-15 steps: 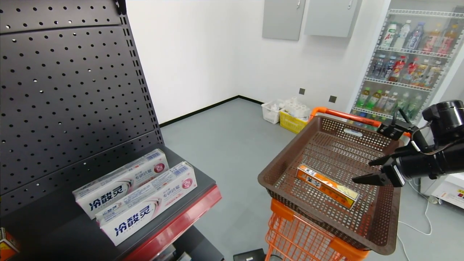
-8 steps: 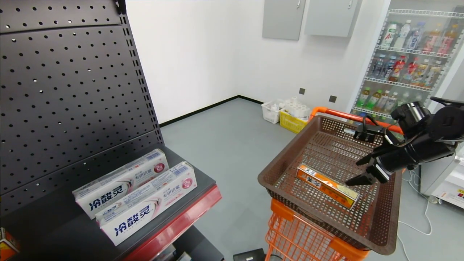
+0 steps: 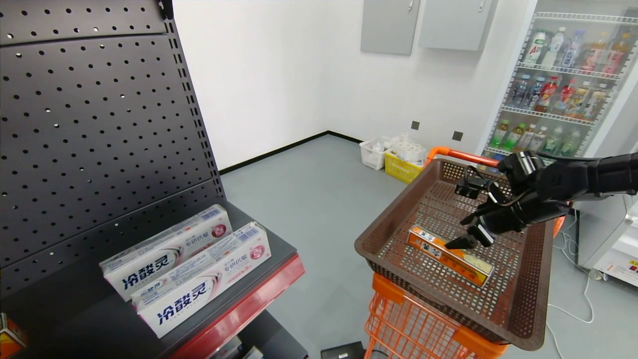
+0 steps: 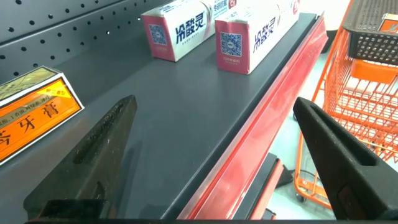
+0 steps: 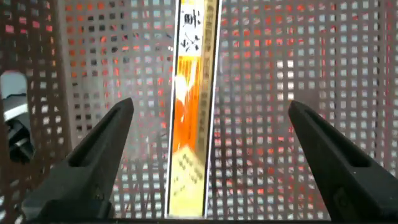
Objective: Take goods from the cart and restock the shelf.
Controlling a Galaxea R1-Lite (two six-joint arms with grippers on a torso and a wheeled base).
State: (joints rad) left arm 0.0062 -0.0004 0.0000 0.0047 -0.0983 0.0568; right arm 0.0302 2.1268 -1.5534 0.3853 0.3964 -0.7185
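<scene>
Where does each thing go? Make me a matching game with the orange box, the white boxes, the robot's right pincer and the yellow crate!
Things:
1. orange box
2. white boxes
3. right pincer
4. yellow crate

Places:
A. on the floor
B. open, over the brown basket
C. lying in the brown basket
D. on the black shelf

Pairs: 1-C, 2-D, 3-B, 4-A.
</scene>
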